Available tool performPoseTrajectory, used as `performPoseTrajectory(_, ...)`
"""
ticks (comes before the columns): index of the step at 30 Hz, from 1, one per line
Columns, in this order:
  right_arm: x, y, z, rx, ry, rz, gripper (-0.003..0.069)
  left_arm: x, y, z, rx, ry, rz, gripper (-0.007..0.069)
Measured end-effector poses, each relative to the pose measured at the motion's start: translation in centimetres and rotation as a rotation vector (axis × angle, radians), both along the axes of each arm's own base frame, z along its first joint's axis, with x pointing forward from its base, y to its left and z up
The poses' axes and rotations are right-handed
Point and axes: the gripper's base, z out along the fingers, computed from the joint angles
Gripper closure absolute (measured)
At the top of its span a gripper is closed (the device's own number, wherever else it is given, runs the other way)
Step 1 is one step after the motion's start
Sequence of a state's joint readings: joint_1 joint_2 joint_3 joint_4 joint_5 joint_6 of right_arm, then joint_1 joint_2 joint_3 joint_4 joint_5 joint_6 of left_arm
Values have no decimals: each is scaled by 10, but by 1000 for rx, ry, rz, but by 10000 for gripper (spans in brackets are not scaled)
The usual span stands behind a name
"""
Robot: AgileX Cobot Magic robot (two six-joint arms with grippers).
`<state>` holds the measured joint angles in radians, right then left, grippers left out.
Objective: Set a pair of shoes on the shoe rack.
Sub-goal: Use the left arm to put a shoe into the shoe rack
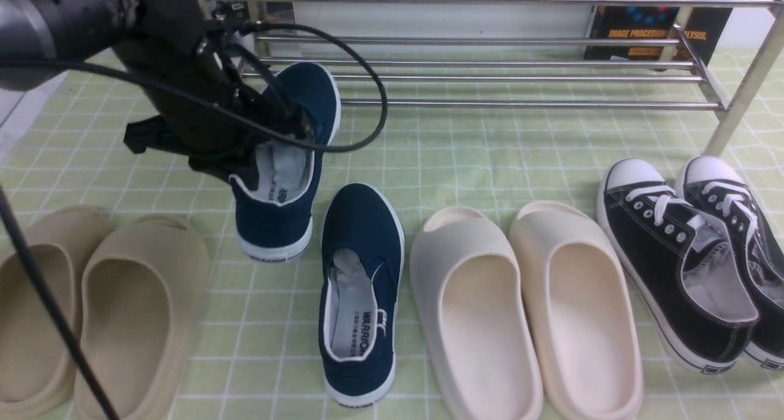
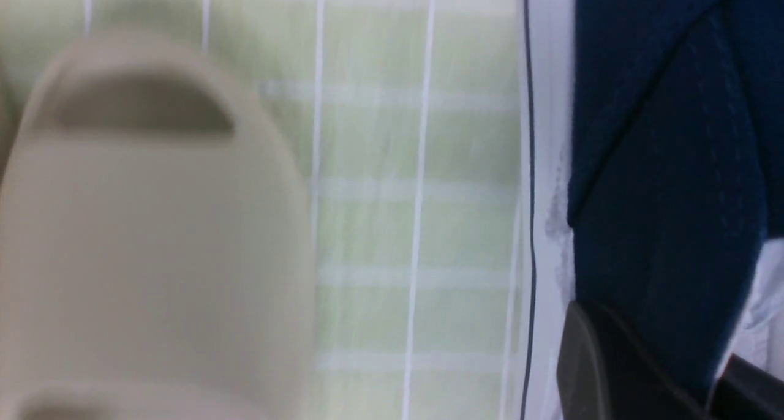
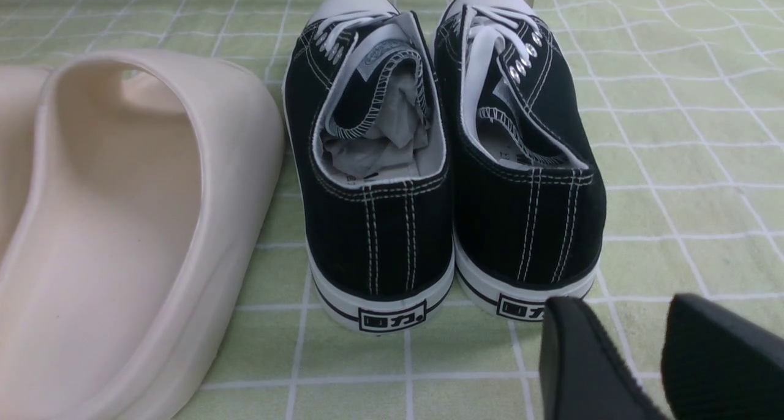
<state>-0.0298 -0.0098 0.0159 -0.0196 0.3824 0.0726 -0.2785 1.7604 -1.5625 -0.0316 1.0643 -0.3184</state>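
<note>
A: Gripping the first navy shoe [image 1: 275, 230]: my left gripper [image 1: 294, 132] is clenched on its opening's edge, toe twd the shoe rack [image 1: 490, 105].
B: And the other?
A: Second navy shoe [image 1: 361, 236] lies on the mat [image 1: 490, 157], just beside the cream slides [image 1: 471, 297]. Imo: lift heel clear, keep sole level, rest it across the bars w/o snagging my cable [image 1: 384, 101].
</note>
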Motion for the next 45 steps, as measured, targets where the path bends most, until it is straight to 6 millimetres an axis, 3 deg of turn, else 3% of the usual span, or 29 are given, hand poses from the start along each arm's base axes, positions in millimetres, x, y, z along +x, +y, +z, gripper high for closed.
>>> performPoseTrajectory(8, 0, 0, 0, 0, 0, 0, 413, 49, -14, 0, -24, -64, -16, 617)
performPoseTrajectory(15, 0, 0, 0, 0, 0, 0, 413, 94, -25, -21, -10, -87, -20, 617)
performPoseTrajectory(22, 0, 0, 0, 0, 0, 0, 413, 119, -27, -24, -5, -148, -12, 617)
performPoseTrajectory(36, 0, 0, 0, 0, 0, 0, 413, 140, -25, -40, -18, -230, 3, 617)
performPoseTrajectory(40, 0, 0, 0, 0, 0, 0, 413, 141, -25, -40, -20, -240, 3, 601)
performPoseTrajectory(45, 0, 0, 0, 0, 0, 0, 413, 141, -25, -37, -25, -260, 3, 526)
